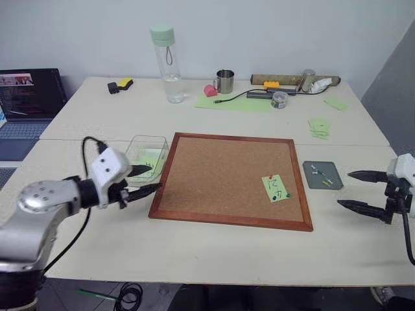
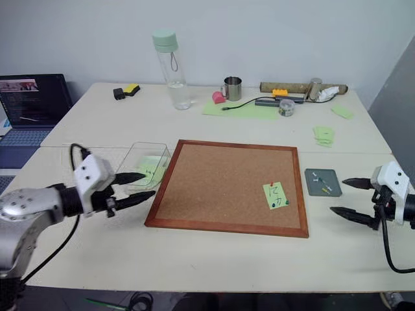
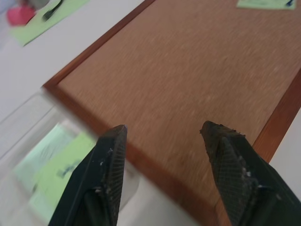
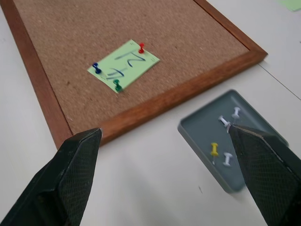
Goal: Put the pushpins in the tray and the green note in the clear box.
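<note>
The green note (image 1: 275, 188) with black scribble is pinned to the lower right of the corkboard (image 1: 220, 175). Three pushpins hold it: red (image 4: 141, 47), dark blue (image 4: 97, 68) and green (image 4: 117, 85). The grey tray (image 1: 322, 183) lies just right of the board and holds a few white and yellow pins. The clear box (image 1: 138, 144) stands at the board's left edge with green notes inside. My left gripper (image 1: 153, 178) is open and empty, hovering between the box and the board's left frame. My right gripper (image 1: 345, 188) is open and empty, right of the tray.
At the back of the table stand a water bottle (image 1: 166, 61), a metal mug (image 1: 224, 81), a pale green sheet (image 1: 237, 102) with a cable, and a tape roll (image 1: 280, 98). Blank green notes (image 1: 319, 126) lie at the right. A laptop (image 1: 29, 103) sits at the far left.
</note>
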Tool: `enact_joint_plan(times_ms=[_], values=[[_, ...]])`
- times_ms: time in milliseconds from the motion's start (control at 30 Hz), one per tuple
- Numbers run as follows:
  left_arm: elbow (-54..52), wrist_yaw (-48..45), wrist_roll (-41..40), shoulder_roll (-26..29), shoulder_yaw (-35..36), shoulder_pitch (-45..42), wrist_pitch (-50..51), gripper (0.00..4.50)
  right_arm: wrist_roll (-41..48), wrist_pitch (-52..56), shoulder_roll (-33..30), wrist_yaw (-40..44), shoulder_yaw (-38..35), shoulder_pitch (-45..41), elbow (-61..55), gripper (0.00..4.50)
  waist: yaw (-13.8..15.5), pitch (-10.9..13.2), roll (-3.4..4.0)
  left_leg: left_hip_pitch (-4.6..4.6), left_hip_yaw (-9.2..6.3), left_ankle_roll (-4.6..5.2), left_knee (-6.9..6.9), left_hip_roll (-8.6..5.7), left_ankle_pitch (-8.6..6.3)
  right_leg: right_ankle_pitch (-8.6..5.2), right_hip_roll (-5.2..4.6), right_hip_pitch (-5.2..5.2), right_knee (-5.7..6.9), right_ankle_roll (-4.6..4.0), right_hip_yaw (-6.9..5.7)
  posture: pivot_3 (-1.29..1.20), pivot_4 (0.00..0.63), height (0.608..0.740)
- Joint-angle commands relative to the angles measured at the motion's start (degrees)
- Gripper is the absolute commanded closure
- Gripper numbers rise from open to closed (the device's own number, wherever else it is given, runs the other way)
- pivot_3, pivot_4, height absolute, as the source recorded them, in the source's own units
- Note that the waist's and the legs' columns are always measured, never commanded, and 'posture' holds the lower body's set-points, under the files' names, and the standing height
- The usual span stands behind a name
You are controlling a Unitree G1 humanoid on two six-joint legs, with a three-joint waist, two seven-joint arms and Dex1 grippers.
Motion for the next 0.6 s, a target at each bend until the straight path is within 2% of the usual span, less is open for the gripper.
enact_joint_plan(times_ms=[33, 233, 333, 367, 467, 600], values=[[0.66, 1.12, 2.69, -5.47, -9.47, -6.11, -0.59, 2.42, 1.87, 2.16, 1.11, -2.81, 0.34, -1.17, -6.78, 0.0, 0.01, 0.0, -0.01, -0.01, 0.0, -0.01, 0.01, 0.0, 0.0, 0.0, 0.01, 0.0, 0.0, 0.0, 0.0, 0.0, 0.15, 0.74], [11.17, 4.11, 9.09, -16.18, -18.64, -13.75, -5.96, 3.09, 3.4, 6.26, 3.7, -7.1, 3.14, -4.77, -11.59, 0.0, 0.01, 0.02, -0.07, -0.03, -0.03, -0.03, 0.12, 0.0, 0.02, 0.0, 0.08, 0.0, 0.07, 0.01, 0.0, 0.0, 0.15, 0.74], [16.6, 5.95, 11.41, -21.79, -21.46, -16.02, -9.04, 3.64, 3.23, 7.51, 4.77, -8.62, 5.21, -6.93, -12.09, 0.0, 0.02, 0.02, -0.08, -0.04, -0.02, -0.05, 0.14, 0.0, 0.03, 0.0, 0.09, 0.0, 0.05, 0.01, 0.01, 0.0, 0.15, 0.74], [18.48, 6.47, 12.0, -23.57, -22.15, -16.68, -10.03, 3.64, 2.99, 7.71, 5.08, -8.98, 6.01, -7.66, -12.04, 0.0, 0.04, 0.03, -0.09, -0.05, -0.02, -0.05, 0.16, 0.0, 0.03, 0.0, 0.09, 0.0, 0.05, 0.01, 0.01, 0.0, 0.15, 0.74], [23.47, 8.01, 13.32, -28.23, -23.22, -18.16, -12.42, 4.07, 1.58, 7.59, 5.98, -9.93, 8.71, -10.29, -11.16, 0.0, 0.25, 0.03, -0.1, -0.11, -0.05, -0.12, 0.31, 0.0, 0.07, 0.01, 0.09, 0.0, 0.07, 0.03, -0.02, 0.0, 0.15, 0.74], [27.15, 8.67, 14.49, -31.02, -23.32, -18.44, -14.94, 4.42, -0.57, 8.86, 6.44, -11.42, 12.96, -14.23, -9.43, 0.0, 0.18, 0.03, -0.1, -0.18, -0.09, -0.15, 0.47, 0.0, 0.08, 0.02, 0.1, -0.01, 0.1, 0.04, -0.03, 0.0, 0.15, 0.74]])
